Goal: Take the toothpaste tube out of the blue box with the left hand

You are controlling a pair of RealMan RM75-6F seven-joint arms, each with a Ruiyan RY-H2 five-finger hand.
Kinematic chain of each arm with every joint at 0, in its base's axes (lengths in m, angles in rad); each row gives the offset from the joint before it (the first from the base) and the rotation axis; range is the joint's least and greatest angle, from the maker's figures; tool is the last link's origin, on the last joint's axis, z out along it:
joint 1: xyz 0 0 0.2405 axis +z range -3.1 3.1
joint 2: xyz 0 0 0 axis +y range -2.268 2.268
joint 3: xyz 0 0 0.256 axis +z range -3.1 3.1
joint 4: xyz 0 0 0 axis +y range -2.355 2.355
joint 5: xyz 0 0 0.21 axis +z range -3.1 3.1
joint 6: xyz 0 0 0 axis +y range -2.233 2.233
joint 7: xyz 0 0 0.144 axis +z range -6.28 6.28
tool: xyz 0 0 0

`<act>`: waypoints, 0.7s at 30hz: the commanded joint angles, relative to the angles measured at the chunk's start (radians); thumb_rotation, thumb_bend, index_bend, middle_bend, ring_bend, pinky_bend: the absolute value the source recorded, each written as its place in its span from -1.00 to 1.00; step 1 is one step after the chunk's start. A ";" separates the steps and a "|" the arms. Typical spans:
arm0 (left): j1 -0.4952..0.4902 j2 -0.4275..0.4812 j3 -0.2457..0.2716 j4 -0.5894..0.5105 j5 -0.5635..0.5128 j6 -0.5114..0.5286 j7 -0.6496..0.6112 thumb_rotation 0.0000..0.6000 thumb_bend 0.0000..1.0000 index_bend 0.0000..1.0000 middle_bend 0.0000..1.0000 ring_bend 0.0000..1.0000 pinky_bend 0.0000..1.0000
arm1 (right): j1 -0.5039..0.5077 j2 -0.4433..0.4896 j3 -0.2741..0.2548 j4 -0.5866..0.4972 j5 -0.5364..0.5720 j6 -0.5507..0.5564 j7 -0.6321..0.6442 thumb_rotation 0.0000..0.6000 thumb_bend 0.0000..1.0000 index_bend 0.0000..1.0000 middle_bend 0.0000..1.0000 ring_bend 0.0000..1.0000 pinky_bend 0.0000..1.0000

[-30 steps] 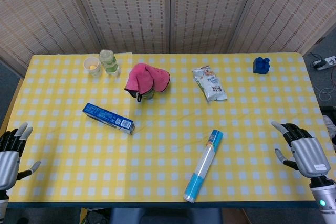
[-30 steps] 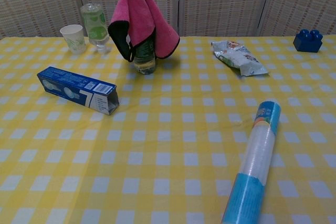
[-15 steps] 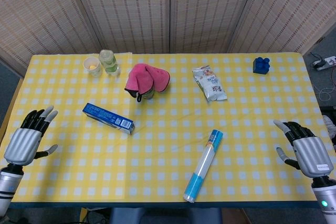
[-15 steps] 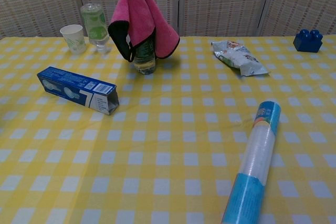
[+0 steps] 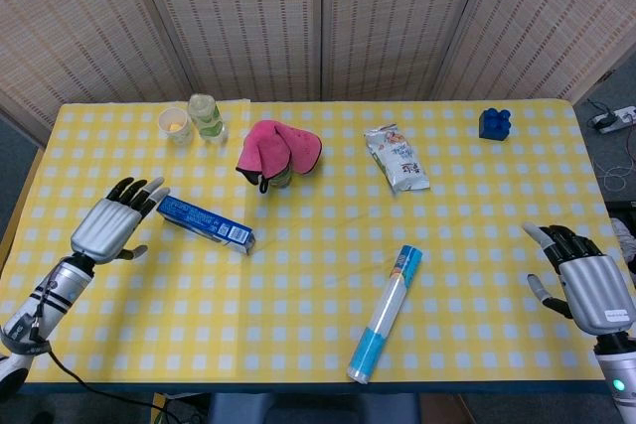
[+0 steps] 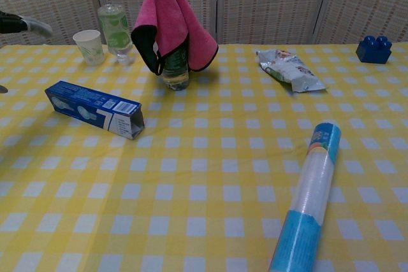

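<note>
The blue toothpaste box [image 5: 206,223] lies flat on the yellow checked table, left of centre; the chest view shows it [image 6: 94,107] with its near end flap open. The tube itself is not visible. My left hand [image 5: 112,224] hovers just left of the box's far end, fingers spread and empty; only its fingertips [image 6: 25,25] show at the chest view's left edge. My right hand [image 5: 584,279] stays open at the table's right front corner, away from everything.
A pink cloth [image 5: 279,150] drapes over a bottle behind the box. A paper cup [image 5: 176,125] and a clear bottle [image 5: 206,115] stand at the back left. A snack packet [image 5: 397,158], a blue brick [image 5: 494,123] and a rolled blue-and-clear tube [image 5: 386,314] lie to the right.
My left hand has moved from the table's left front edge up and rightward to the box's far end. The right hand has barely shifted. The box has not moved.
</note>
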 commanded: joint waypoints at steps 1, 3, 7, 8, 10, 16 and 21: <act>-0.062 -0.032 -0.005 0.037 -0.043 -0.076 0.057 1.00 -0.58 -0.84 -0.92 -0.85 -0.92 | 0.000 0.001 0.001 0.002 0.001 0.002 0.003 1.00 -0.35 -0.69 -0.52 -0.66 -0.42; -0.086 -0.047 -0.005 0.056 -0.062 -0.109 0.078 1.00 -0.58 -0.84 -0.92 -0.85 -0.92 | -0.001 0.001 0.001 0.004 0.000 0.002 0.006 1.00 -0.35 -0.69 -0.52 -0.66 -0.42; -0.133 -0.081 -0.005 0.095 -0.113 -0.181 0.116 1.00 -0.58 -0.75 -0.87 -0.84 -0.92 | 0.000 -0.002 0.002 0.010 0.003 0.002 0.012 1.00 -0.35 -0.69 -0.52 -0.66 -0.42; -0.145 -0.091 -0.004 0.103 -0.124 -0.195 0.123 1.00 -0.58 -0.72 -0.85 -0.84 -0.92 | 0.000 -0.003 0.002 0.011 0.004 0.001 0.013 1.00 -0.35 -0.69 -0.52 -0.66 -0.42; -0.165 -0.110 0.001 0.124 -0.137 -0.216 0.141 1.00 -0.58 -0.68 -0.81 -0.82 -0.92 | 0.000 -0.002 0.002 0.013 0.006 0.001 0.014 1.00 -0.35 -0.69 -0.52 -0.66 -0.42; -0.213 -0.161 0.011 0.173 -0.211 -0.283 0.209 1.00 -0.55 -0.56 -0.73 -0.77 -0.92 | -0.001 -0.002 0.003 0.018 0.012 -0.001 0.019 1.00 -0.34 -0.69 -0.52 -0.66 -0.42; -0.250 -0.209 0.017 0.220 -0.261 -0.311 0.246 1.00 -0.48 -0.49 -0.62 -0.69 -0.92 | -0.002 -0.006 0.004 0.029 0.023 -0.006 0.029 1.00 -0.34 -0.69 -0.52 -0.66 -0.42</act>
